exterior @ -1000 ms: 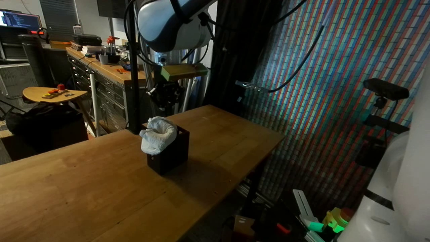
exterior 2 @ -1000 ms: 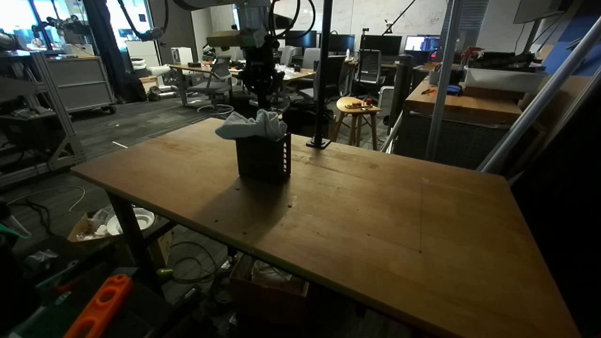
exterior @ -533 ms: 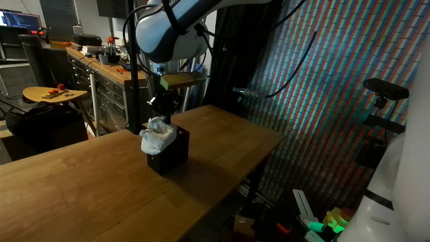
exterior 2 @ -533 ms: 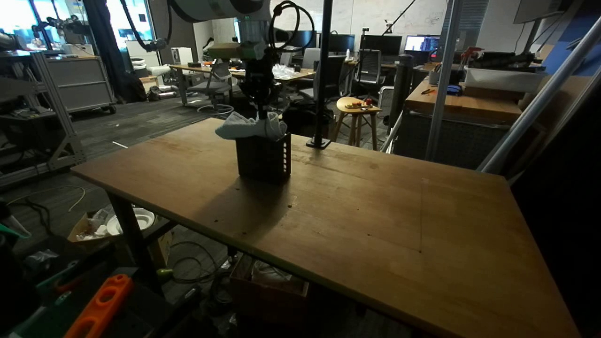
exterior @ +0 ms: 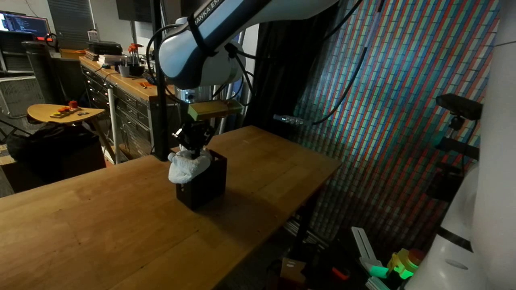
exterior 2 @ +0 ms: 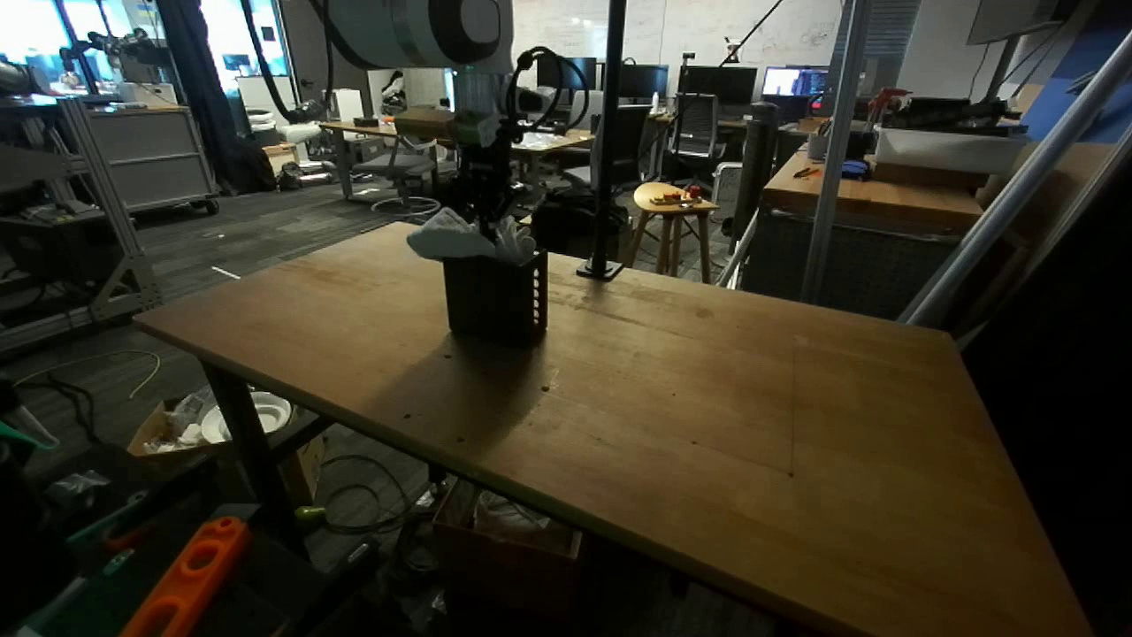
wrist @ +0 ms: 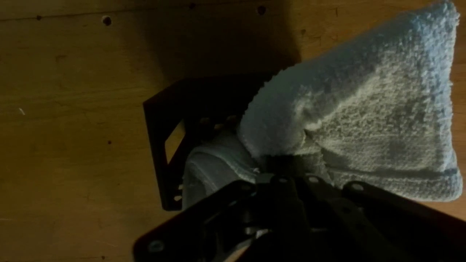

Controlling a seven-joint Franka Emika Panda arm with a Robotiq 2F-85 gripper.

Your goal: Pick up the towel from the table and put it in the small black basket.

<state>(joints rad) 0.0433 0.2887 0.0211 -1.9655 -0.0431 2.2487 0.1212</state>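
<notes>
You are looking at one worktop [exterior 2: 752, 398] carrying one towel [exterior: 184, 170], one basket [exterior 2: 495, 299] and one black pole [exterior 2: 608, 133], plus one wooden stool [exterior: 40, 110].

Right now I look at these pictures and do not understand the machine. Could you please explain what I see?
The machine is a robot arm ending in a gripper. The wide pictures come from two cameras outside it; the dark close-up comes from a camera on its wrist. On the wooden table stands a black basket with a pale towel partly in it, spilling over the rim. The gripper looks shut and reaches into the towel; whether it pinches cloth, I cannot tell.
</notes>
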